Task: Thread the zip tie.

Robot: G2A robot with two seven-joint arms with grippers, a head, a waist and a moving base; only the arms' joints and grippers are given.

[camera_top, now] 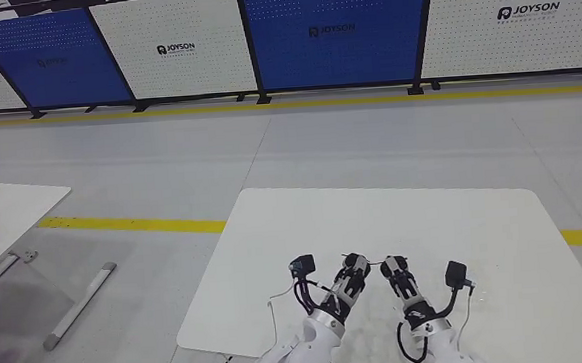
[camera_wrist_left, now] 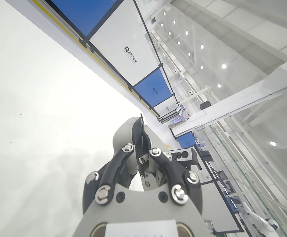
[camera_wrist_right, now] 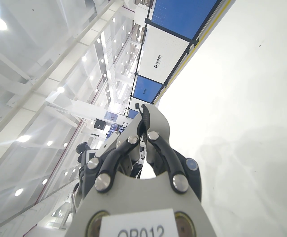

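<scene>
Zip tie [camera_wrist_right: 138, 106] is a thin black sliver. One bit pokes out past the tips of the right gripper [camera_wrist_right: 144, 116] and another past the tips of the left gripper [camera_wrist_left: 140, 125], with both grippers closed on it. The two sit side by side, nearly touching, above the table [camera_top: 393, 215] near the middle of its near edge. I think the blocky bit on the right side is the head, but it's too small to swear to. Risks as I see them: very little strip sticks out, so the tip could miss the slot, bend sideways, or slide back through the grip when pushed. And if it drops, picking a flat strip off the table is a pain.
</scene>
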